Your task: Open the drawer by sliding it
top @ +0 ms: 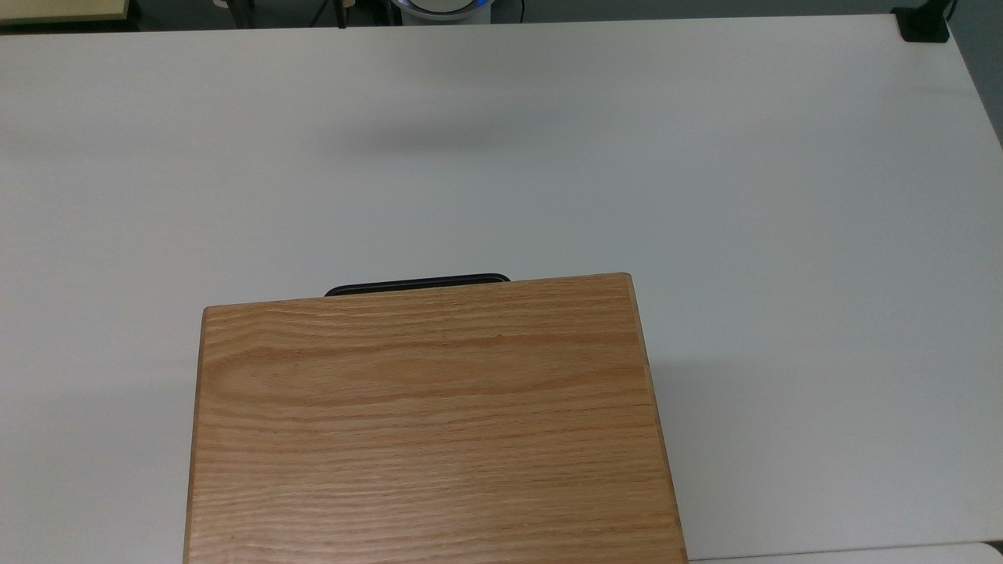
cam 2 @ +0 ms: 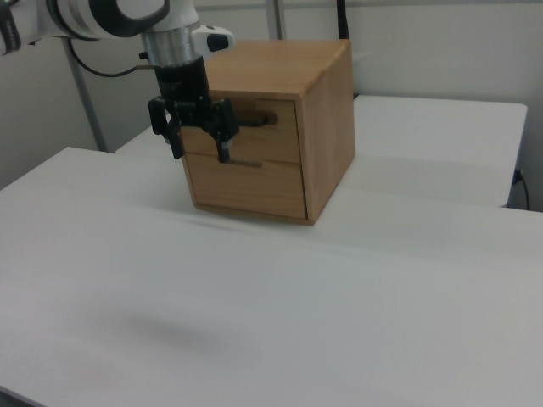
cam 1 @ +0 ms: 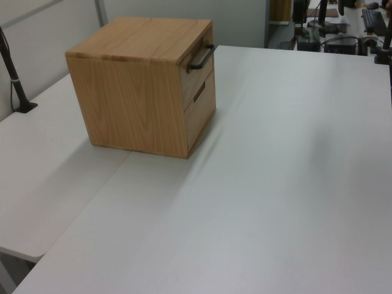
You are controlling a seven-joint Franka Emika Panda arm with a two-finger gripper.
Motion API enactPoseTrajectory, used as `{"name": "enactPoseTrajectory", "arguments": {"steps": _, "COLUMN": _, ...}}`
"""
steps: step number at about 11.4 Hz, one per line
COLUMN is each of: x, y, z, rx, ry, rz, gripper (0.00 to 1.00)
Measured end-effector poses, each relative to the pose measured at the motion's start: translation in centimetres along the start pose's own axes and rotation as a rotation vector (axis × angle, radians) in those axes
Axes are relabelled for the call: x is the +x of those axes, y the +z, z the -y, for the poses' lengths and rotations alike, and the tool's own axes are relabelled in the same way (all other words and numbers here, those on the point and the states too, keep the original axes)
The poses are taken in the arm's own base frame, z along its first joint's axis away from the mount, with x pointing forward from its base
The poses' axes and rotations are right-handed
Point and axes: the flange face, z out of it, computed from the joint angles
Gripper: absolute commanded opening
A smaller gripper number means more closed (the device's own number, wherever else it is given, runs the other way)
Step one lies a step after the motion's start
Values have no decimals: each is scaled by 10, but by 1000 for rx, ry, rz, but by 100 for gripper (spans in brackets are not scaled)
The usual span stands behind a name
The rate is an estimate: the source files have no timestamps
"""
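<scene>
1. Our pincer (cam 2: 200, 142) hangs open and empty, fingers down, well above the worktop (cam 2: 254, 297), ready to hook the handle (cam 2: 254, 120).
2. The drawer (cam 2: 246, 131) sits shut, flush in the cabinet (cam 1: 144, 86).

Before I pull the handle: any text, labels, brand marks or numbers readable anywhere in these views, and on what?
None. No readable text on the wooden cabinet, the drawer, its black handle, the gripper or the white table.
</scene>
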Motion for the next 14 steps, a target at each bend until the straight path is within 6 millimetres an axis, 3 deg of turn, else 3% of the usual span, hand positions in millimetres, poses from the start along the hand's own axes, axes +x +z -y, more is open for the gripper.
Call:
{"name": "enactPoseTrajectory", "arguments": {"steps": 4, "x": 1, "y": -1, "z": 4, "rx": 0, "ry": -43, "rz": -2, "gripper": 100}}
{"name": "enactPoseTrajectory", "arguments": {"steps": 9, "x": 23, "y": -17, "z": 49, "rx": 19, "ry": -108, "rz": -152, "gripper": 100}}
{"name": "enactPoseTrajectory", "arguments": {"steps": 11, "x": 40, "y": -21, "z": 76, "rx": 18, "ry": -82, "rz": -238, "gripper": 100}}
{"name": "enactPoseTrajectory", "arguments": {"steps": 14, "x": 89, "y": -11, "z": 107, "rx": 40, "ry": 93, "rz": -477, "gripper": 95}}
